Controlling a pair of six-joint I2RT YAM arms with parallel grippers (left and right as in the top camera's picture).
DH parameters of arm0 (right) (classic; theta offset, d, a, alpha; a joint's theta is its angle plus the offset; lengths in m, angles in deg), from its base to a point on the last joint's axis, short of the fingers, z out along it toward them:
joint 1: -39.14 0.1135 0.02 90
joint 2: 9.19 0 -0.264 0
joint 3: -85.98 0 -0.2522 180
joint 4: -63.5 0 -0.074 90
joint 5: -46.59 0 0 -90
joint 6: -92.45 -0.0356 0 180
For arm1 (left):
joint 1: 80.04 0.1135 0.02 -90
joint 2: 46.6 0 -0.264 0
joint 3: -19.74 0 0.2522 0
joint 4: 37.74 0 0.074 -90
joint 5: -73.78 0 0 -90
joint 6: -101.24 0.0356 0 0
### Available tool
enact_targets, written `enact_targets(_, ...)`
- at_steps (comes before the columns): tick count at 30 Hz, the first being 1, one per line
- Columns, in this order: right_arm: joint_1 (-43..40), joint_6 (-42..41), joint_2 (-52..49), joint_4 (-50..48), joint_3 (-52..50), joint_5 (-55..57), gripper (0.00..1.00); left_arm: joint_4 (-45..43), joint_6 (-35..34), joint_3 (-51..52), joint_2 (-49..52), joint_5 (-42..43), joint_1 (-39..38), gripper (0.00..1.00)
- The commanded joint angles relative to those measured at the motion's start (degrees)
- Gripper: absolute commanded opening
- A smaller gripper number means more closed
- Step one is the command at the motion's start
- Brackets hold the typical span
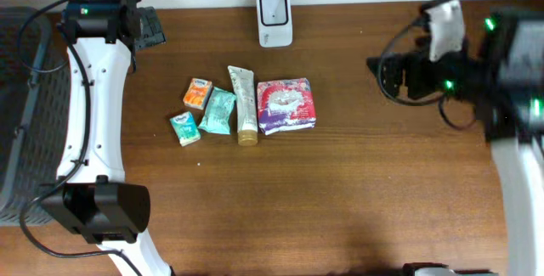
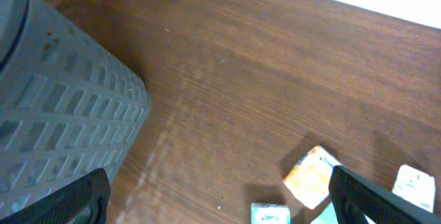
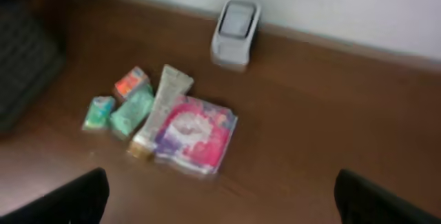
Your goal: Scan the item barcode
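A white barcode scanner [image 1: 274,19] [image 3: 236,32] stands at the table's far edge. Below it lie the items: an orange packet [image 1: 197,94] [image 2: 311,176], a teal pouch [image 1: 218,110], a small teal box [image 1: 184,129] [image 2: 270,214], a cream tube [image 1: 245,104] [image 3: 160,107] and a pink-and-purple package [image 1: 286,104] [image 3: 195,133]. My left gripper [image 1: 146,28] [image 2: 220,207] hovers open at the far left, well above and left of the items. Far off to their right, my right gripper [image 1: 381,72] [image 3: 224,207] also hangs open, facing them. Neither holds anything.
A grey slotted basket [image 1: 21,115] [image 2: 62,114] sits at the table's left edge, close under the left arm. Bare wooden tabletop [image 1: 340,191] stretches in front of and to the right of the items.
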Motion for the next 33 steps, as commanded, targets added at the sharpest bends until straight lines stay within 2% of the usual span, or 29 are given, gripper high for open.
enact_targets(1, 0.37, -0.48, -9.44, 3.41, 6.25, -14.58, 0.99, -0.2, 0.66, -0.52, -0.04, -0.57, 0.2, 0.99)
enact_targets(3, 0.37, -0.44, -14.08, 3.34, 6.25, -21.49, 0.99, -0.2, 0.66, -0.52, -0.04, -0.57, 0.2, 0.99)
enact_targets(4, 0.39, -0.55, -17.35, 3.1, 6.25, -21.57, 0.99, -0.2, 0.66, -0.52, -0.04, -0.57, 0.2, 0.99)
enact_targets(6, 0.68, -6.86, -23.19, 3.13, 6.25, -18.56, 0.98, -0.2, 0.66, -0.52, -0.04, -0.57, 0.2, 0.99)
enact_targets(10, 4.11, -8.44, -38.77, 3.98, 6.25, -17.92, 0.82, -0.2, 0.66, -0.52, -0.04, -0.59, 0.2, 0.99)
enact_targets(15, 6.75, -7.98, -50.21, 1.31, 5.25, -13.86, 0.77, -0.2, 0.66, -0.52, -0.04, -0.57, 0.2, 0.99)
enact_targets(18, 10.25, -7.76, -53.35, -1.68, 5.22, -13.77, 0.65, -0.2, 0.66, -0.52, -0.04, -0.57, 0.2, 0.99)
enact_targets(20, 12.39, -7.8, -53.42, -3.26, 5.25, -13.44, 0.46, -0.17, 0.66, -0.52, -0.04, -0.57, 0.2, 0.99)
enact_targets(21, 12.81, -7.82, -53.42, -3.17, 5.25, -13.44, 0.13, -0.2, 0.66, -0.52, -0.04, -0.57, 0.2, 0.99)
enact_targets(22, 12.68, -8.02, -53.29, -2.58, 5.35, -13.75, 0.04, -0.2, 0.66, -0.52, -0.04, -0.57, 0.2, 0.99)
enact_targets(25, 11.82, -8.02, -50.23, 1.62, 9.31, -13.03, 0.04, -0.17, 0.66, -0.52, -0.04, -0.57, 0.2, 0.99)
enact_targets(26, 11.82, -8.74, -48.13, 2.67, 10.56, -10.01, 0.04, -0.2, 0.66, -0.52, -0.04, -0.57, 0.2, 0.99)
enact_targets(28, 12.35, -13.38, -42.71, 6.34, 13.25, 6.08, 0.04, -0.2, 0.66, -0.52, -0.04, -0.57, 0.2, 0.99)
enact_targets(31, 13.07, -14.23, -34.67, 11.78, 13.66, 31.17, 0.04, -0.2, 0.66, -0.52, -0.04, -0.57, 0.2, 0.99)
enact_targets(33, 13.05, -15.76, -33.48, 15.13, 13.66, 43.43, 0.04, -0.2, 0.66, -0.52, -0.04, -0.57, 0.2, 0.99)
